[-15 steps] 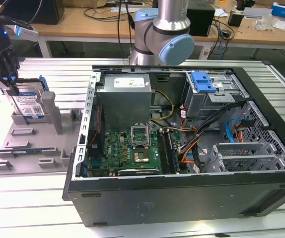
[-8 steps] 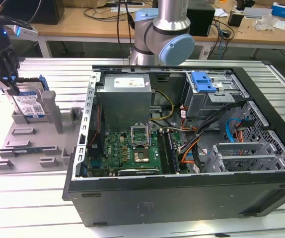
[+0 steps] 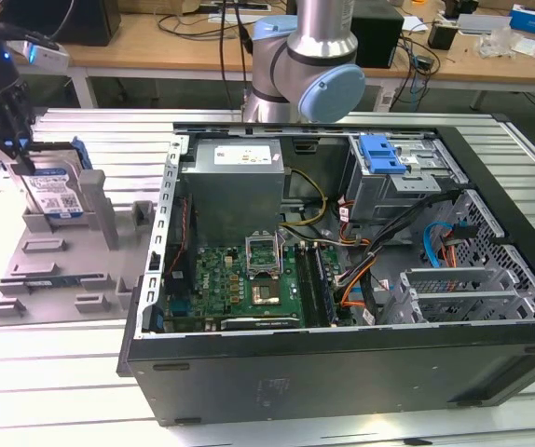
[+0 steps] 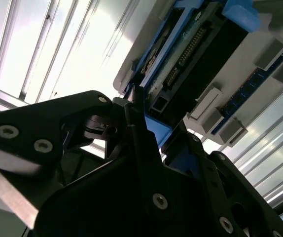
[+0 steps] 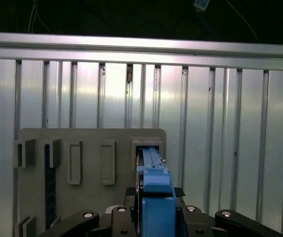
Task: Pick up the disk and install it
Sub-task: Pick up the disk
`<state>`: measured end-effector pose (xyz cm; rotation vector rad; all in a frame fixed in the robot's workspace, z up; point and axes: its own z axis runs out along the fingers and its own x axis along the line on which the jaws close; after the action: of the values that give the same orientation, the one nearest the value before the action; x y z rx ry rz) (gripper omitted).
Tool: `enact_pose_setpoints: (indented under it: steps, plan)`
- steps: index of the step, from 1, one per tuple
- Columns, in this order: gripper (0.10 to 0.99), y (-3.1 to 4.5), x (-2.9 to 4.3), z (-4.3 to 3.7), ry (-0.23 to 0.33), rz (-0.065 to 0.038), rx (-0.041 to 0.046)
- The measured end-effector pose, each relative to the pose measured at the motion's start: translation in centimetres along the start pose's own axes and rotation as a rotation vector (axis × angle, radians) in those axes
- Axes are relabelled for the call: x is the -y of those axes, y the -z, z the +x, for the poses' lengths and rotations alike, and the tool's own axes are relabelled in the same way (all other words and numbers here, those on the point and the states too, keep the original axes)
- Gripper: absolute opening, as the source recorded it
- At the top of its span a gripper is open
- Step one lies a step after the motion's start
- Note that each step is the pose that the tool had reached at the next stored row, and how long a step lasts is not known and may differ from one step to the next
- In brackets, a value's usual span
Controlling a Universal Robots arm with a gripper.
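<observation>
My arm point(image 3: 309, 56) rises behind the open computer case point(image 3: 342, 372) in the exterior view, with its blue-capped joint above the rear wall. My wrist end is far out at the exterior view's left, beyond the case. There my gripper point(image 3: 20, 149) points down onto the disk point(image 3: 55, 194), which stands on edge in a slot of the grey holder point(image 3: 62, 270) on the ribbed metal table point(image 3: 62, 382). The holder lies just beside the case.

My 2 fingers are drawn in narrow and clamp the disk by its upper edge. In the first wrist view the blue frame of the disk point(image 5: 156, 185) runs between them at my gripper point(image 5: 156, 210), and the holder point(image 5: 92, 148) lies flat on the table point(image 5: 230, 123). In the second wrist view my gripper point(image 4: 154, 140) pinches the same blue edge, with the connector side of the disk point(image 4: 191, 59) in sight beyond. The disk's lower edge seems to sit in the slot, though I cannot be sure it rests on the bottom. The disk is outside the case, well apart from the drive cage point(image 3: 407, 182).
</observation>
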<state>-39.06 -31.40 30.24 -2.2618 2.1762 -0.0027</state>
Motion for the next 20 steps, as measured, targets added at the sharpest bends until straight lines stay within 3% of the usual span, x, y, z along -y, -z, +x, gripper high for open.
enact_pose_setpoints:
  steps: [6, 8, 14, 16, 19, 20]
  plan:
    - [0.369, 1.66, 0.0, 0.0, 0.0, 0.0, 0.0]
    - [0.369, 2.63, 0.01, 0.0, 0.0, 0.0, 0.0]
    - [0.369, 4.63, 0.01, 0.0, 0.0, 0.0, 0.0]
    - [0.369, 5.59, 0.02, 0.0, 0.0, 0.001, 0.0]
    - [0.369, 8.02, 0.03, -0.01, 0.0, 0.001, -0.0001]
    - [0.369, 8.42, 0.03, -0.01, 0.0, 0.001, -0.0001]
